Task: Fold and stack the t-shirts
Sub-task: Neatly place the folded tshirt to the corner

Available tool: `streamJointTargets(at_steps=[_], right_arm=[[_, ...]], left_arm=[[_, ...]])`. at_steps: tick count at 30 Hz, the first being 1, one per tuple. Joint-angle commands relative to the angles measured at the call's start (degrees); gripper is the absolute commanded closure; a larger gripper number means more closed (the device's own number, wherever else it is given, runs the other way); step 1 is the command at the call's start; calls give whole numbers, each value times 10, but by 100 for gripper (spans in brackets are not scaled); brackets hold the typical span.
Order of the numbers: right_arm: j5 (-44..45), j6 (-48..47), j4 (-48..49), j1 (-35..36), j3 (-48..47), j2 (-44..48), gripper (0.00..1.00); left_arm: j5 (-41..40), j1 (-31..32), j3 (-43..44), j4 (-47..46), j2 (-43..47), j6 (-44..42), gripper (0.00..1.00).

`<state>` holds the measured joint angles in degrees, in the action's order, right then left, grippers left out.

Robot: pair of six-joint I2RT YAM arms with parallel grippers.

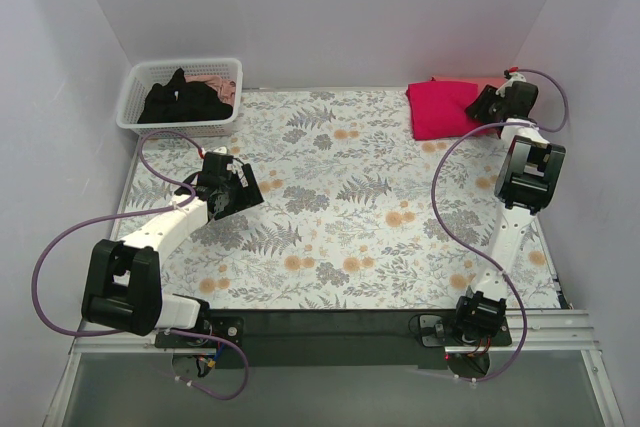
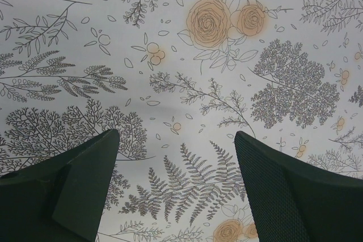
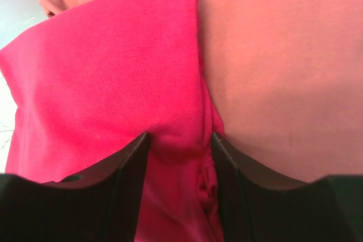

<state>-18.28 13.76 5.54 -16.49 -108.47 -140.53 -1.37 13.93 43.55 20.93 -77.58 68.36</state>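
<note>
The folded crimson-magenta t-shirt lies at the far right of the table, on top of the salmon-pink t-shirt, whose edge shows behind it. My right gripper is closing on a bunched fold at the crimson t-shirt's right edge, with the salmon-pink shirt beside and under it. The black t-shirt lies crumpled in the white basket. My left gripper is open and empty above the floral cloth.
The floral-print cloth covers the table. The white lattice basket stands at the far left corner, with a bit of pink fabric behind the black shirt. Pale walls close in on the left, back and right.
</note>
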Motion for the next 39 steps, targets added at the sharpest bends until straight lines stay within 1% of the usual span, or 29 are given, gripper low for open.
streamJointTargets(at_steps=[1, 2, 3, 5, 6, 8, 9, 14, 21, 25, 30, 39], right_arm=[[-60, 7, -2, -2, -33, -22, 51], [-64, 5, -2, -1, -34, -25, 54], [-67, 3, -3, -1, -34, -23, 63], [-70, -7, -3, 1, -33, -16, 72], [-71, -12, -3, 1, -33, -14, 82], [-70, -22, -2, 2, -35, -5, 91], [-70, -27, -2, 2, -35, -3, 99], [-58, -51, 3, 8, -38, 23, 99], [36, -89, 39, 13, 5, 79, 99], [71, -110, 44, 13, 4, 96, 99], [112, -117, 52, 12, 2, 94, 99], [141, -102, 50, -5, -1, 56, 99]], left_arm=[[6, -3, 0, -4, -1, -8, 18], [6, -4, 2, -5, -2, -8, 18], [6, -3, 1, -5, -2, -8, 18], [6, -3, 0, -4, -2, -8, 18], [7, -3, 1, -4, -3, -8, 18], [7, -4, 2, -5, -5, -9, 18], [7, -3, 2, -5, -5, -9, 18], [8, -3, 1, -5, -6, -9, 18], [5, -3, 1, -7, -7, -9, 18], [4, -3, 1, -7, -7, -9, 18], [4, -3, 0, -7, -8, -10, 18], [4, -3, 0, -7, -7, -11, 18]])
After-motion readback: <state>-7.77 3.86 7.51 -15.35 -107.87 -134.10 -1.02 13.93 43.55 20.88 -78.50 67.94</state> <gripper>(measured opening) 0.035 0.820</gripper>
